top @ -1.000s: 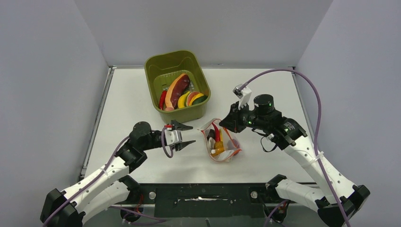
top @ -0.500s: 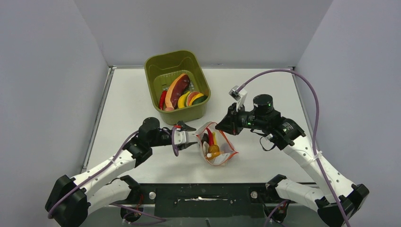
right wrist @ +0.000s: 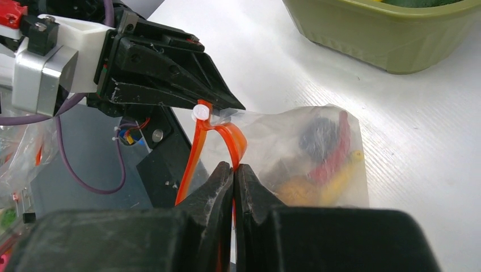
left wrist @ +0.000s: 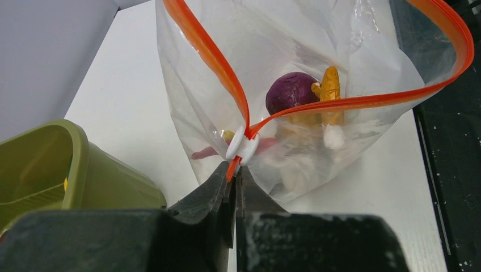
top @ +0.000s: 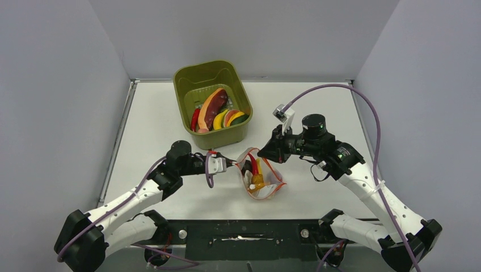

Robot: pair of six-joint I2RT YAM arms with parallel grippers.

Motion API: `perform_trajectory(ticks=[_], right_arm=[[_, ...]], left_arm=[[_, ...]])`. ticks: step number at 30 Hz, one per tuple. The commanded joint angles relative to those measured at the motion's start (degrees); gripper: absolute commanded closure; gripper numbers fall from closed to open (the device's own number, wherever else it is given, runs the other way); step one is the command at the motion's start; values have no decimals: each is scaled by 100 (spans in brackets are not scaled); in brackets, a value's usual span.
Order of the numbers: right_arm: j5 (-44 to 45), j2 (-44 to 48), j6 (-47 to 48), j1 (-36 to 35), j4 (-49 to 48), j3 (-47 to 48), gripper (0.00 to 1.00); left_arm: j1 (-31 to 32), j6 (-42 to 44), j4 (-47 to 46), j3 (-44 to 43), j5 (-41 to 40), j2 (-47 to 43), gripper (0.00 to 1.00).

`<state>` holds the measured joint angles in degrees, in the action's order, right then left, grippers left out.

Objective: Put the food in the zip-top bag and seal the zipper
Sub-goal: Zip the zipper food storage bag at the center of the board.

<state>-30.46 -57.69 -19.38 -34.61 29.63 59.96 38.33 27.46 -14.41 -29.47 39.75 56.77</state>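
The clear zip-top bag (top: 262,177) hangs open between my two grippers near the table's front. Food shows through it: a purple round piece (left wrist: 290,92), yellow and red pieces (right wrist: 334,161). My left gripper (left wrist: 234,170) is shut on the orange zipper (left wrist: 210,54) at its end, just below the white slider (left wrist: 243,145). My right gripper (right wrist: 233,167) is shut on the zipper strip (right wrist: 235,141) at the bag's opposite side. In the top view the left gripper (top: 231,164) and right gripper (top: 266,153) flank the bag's mouth. More food (top: 218,111) lies in the bin.
The olive-green bin (top: 187,72) stands behind the bag, left of centre, close to my left arm. Its wall shows at the left wrist view's lower left (left wrist: 39,164) and the right wrist view's top (right wrist: 385,39). The black front rail (top: 244,232) runs below the bag.
My left gripper closed on the zipper's end by the slider. The right gripper shifted slightly left, still holding the bag's mouth.
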Motion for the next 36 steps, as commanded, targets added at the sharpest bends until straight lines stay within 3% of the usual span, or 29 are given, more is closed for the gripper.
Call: perform_trajectory(ticks=[1,3,7,10,18,27,36], right_arm=[[234,-27,151,-49,-188,86,100],[373,-44,165,-54,-145,123,94],[729,-20,296,-110,-45,277,70],[945,30,480,-194,-44,386,59],[1652,251,1434,-1067,-511,334,43],[1817,145,2686,-2186,-1230,81,41],[2010,-425,3333,-2682,-1396,-29,53]], left_arm=[[15,12,-206,-255,256,-206,100],[8,-21,-158,-280,303,-249,100],[10,-167,-65,-360,380,-291,100],[10,-303,-44,-390,384,-307,100],[0,-500,-1,-420,382,-342,100],[2,-589,0,-405,375,-373,100],[4,-689,-26,-358,410,-445,100]])
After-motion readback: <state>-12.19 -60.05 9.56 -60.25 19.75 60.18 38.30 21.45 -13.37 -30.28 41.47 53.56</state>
